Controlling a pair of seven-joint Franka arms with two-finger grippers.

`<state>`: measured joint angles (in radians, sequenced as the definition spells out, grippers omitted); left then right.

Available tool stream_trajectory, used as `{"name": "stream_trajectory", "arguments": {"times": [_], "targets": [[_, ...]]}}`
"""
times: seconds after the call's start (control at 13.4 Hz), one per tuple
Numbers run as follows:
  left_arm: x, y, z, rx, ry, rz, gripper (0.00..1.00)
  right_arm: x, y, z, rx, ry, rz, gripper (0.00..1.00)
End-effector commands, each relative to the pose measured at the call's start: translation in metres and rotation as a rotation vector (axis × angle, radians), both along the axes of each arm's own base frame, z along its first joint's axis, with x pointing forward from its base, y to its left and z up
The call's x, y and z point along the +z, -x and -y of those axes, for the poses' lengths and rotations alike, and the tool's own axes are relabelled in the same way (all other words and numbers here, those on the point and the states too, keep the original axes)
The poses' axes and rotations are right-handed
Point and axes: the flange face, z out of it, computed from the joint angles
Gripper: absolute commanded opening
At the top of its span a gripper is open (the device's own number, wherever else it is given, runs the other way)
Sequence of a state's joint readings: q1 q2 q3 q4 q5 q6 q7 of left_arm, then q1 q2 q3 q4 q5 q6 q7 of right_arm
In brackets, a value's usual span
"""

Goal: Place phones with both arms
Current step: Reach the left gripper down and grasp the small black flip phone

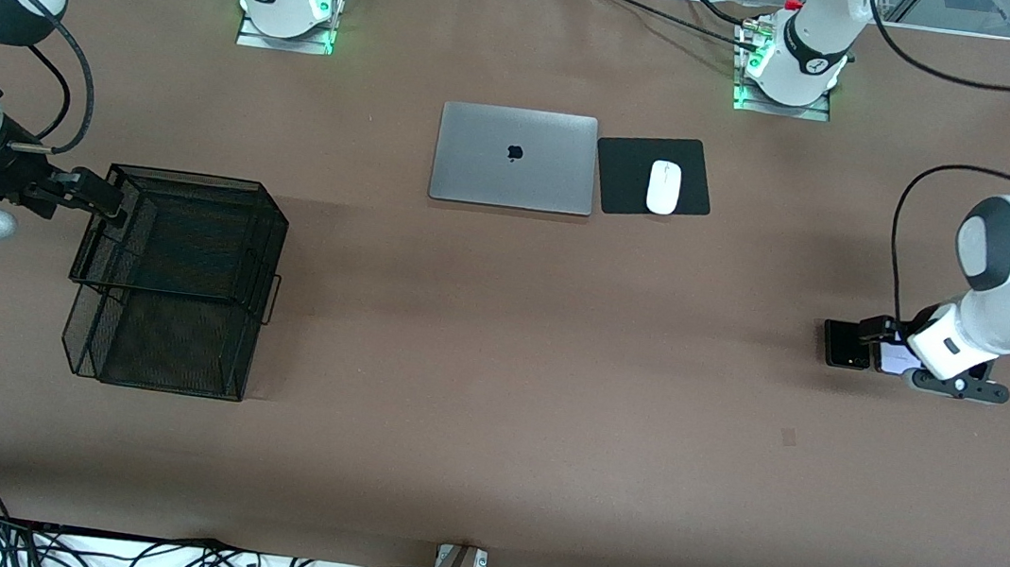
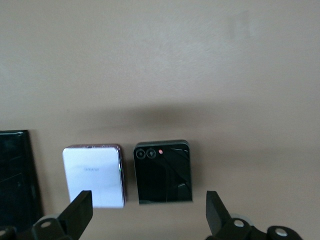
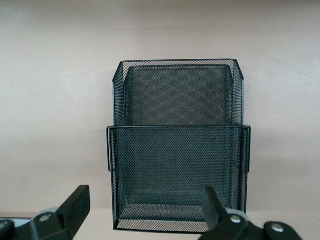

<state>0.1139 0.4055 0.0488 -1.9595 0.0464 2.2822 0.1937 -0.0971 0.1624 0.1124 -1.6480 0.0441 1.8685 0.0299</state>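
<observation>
Left wrist view: the left gripper [image 2: 147, 212] hangs released, straddling the black phone [image 2: 163, 171] and part of the lavender-white phone [image 2: 93, 175], which lie side by side on the surface [image 2: 160, 60].
Long slab: the black slab [image 2: 17, 175] lies beside the lavender-white phone.
Nearer arm: left.
Right gripper: the right gripper [image 3: 145, 210] hangs released at the mesh basket [image 1: 173, 279], no phone near.

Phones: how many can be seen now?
3, side by side under the left gripper at the left arm's table end: black phone, white phone, and a black slab, only partly visible.
</observation>
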Motion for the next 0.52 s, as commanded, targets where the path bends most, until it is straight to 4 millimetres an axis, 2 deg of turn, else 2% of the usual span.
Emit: {"name": "stream_trajectory", "arguments": {"times": [0.0,0.15,0.45], "targets": [[-0.032,0.002,-0.003,-0.031,-0.008,0.023,1.00,0.008,0.002,0.002,0.002,-0.011,-0.001,1.00],[-0.057,0.013,-0.003,-0.026,-0.009,0.065,1.00,0.007,0.002,0.001,0.005,-0.011,-0.002,1.00],[-0.066,0.021,-0.001,-0.011,-0.007,0.060,1.00,0.006,0.002,0.002,0.002,-0.011,-0.004,1.00]]}}
